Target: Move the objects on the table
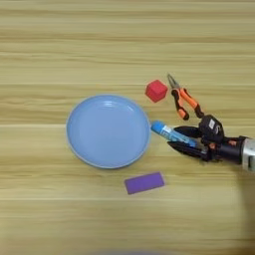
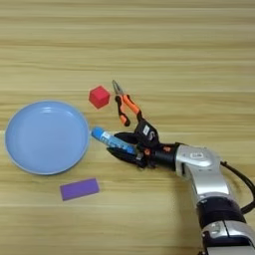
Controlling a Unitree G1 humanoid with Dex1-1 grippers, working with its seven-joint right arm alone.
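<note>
My right gripper (image 2: 117,143) reaches in from the right, low over the table (image 1: 60,45). Its two black fingers are shut on the right half of the blue tube with a white label (image 2: 110,139), one finger on each side. The tube lies slanted, and its blue cap points at the rim of the round light-blue plate (image 1: 108,130). Behind the gripper lie the orange-handled pliers (image 1: 185,98), with the small red cube (image 1: 156,90) just left of their tips. The flat purple block (image 1: 144,183) lies in front of the plate.
My silver forearm (image 2: 199,160) runs from the gripper to the lower right, with a black cable (image 2: 239,175) trailing off its right side. The pliers' handle ends lie close behind the gripper's upper finger.
</note>
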